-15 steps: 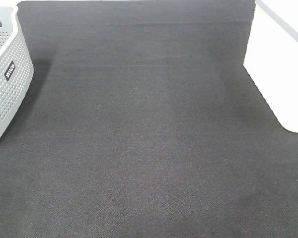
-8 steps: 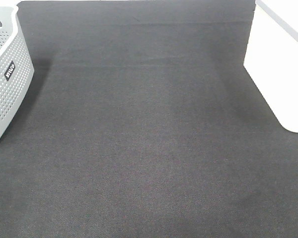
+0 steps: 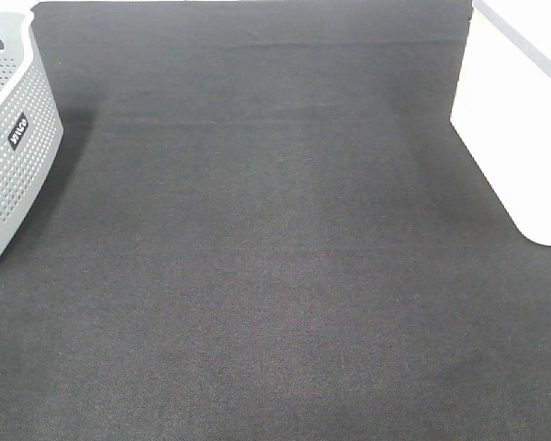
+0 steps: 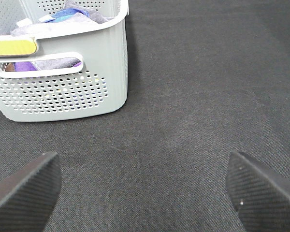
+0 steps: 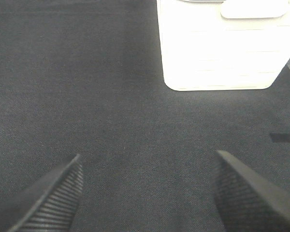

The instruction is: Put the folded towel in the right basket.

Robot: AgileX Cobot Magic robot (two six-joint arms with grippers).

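Change: nothing I can spot; the high view shows the same bare dark mat (image 3: 275, 276) as a second ago, with no arm reaching over it. So the task seems either not begun or already finished, and I can't say which.
Left basket: the grey perforated basket (image 3: 9, 147) sits at the left edge of the mat. In the left wrist view it holds a jumble of cloth (image 4: 63, 17), purple, blue and grey, showing over the rim and through the handle slot.
Right basket: the white basket (image 3: 519, 138) stands at the right edge. Its inside is hidden from every camera.
Folded towel: I see no neatly folded towel anywhere. It isn't on the mat; it may be inside a basket, but I can't tell.
Left gripper (image 4: 145, 188): spread wide, holding nothing, hovering over the mat near the grey basket.
Right gripper (image 5: 147, 193): also wide apart and empty, facing the white basket from a little way off.
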